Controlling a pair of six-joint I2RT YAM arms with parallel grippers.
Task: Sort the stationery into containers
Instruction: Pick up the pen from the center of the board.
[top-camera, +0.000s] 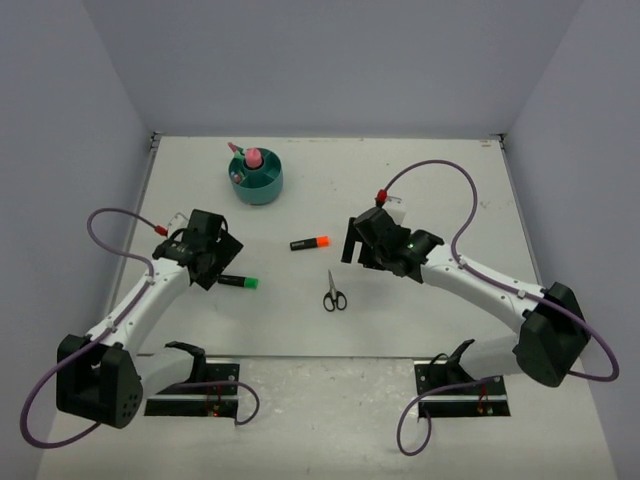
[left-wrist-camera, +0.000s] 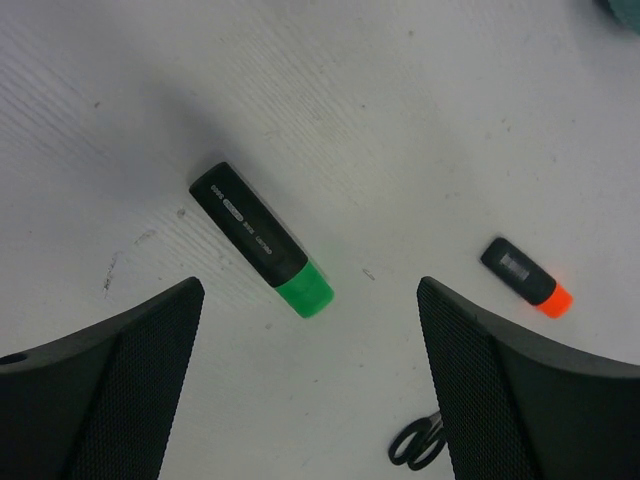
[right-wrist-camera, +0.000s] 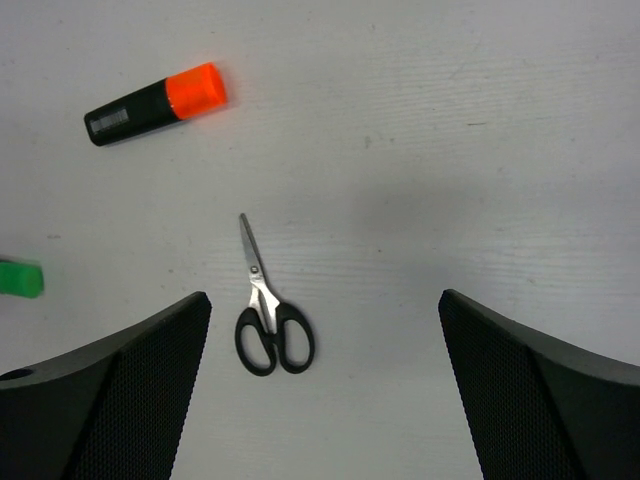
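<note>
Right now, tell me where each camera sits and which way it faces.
Top external: above and behind the arms, looking down on the table; both arms and bases show.
Left wrist: on the left arm, facing down at the green-capped highlighter; its open fingers frame the bottom.
Right wrist: on the right arm, facing down at the scissors; its open fingers show.
Shared: both wrist views catch the orange-capped highlighter and scissors.

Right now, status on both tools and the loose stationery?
Both open, empty: left tool above green-capped highlighter, right tool above scissors. Orange-capped highlighter loose between them. Teal organiser far side, nothing in the way.
</note>
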